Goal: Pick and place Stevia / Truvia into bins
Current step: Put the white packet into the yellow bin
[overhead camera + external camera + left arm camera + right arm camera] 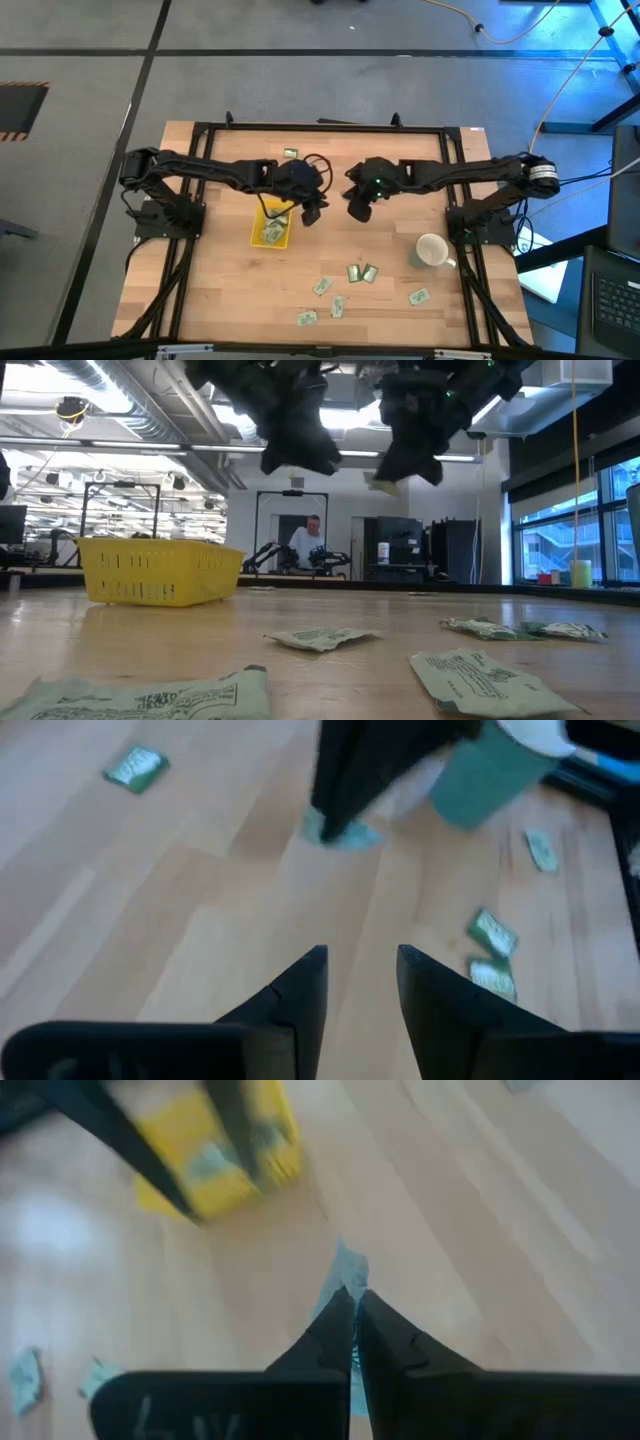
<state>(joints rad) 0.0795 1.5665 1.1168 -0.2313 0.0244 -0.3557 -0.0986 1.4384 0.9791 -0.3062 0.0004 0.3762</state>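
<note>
A white mug (432,250) stands on the wooden table (220,290), a person (306,542) beyond.

A light wooden table (220,290) is carrying everything. A yellow tray (272,225) is sitting left of centre with sachets inside, a white mug (433,250) is standing toward the right edge, and loose green-and-white Stevia sachets (361,272) are lying scattered across the near half, with one more (290,153) lying near the far edge.
</note>
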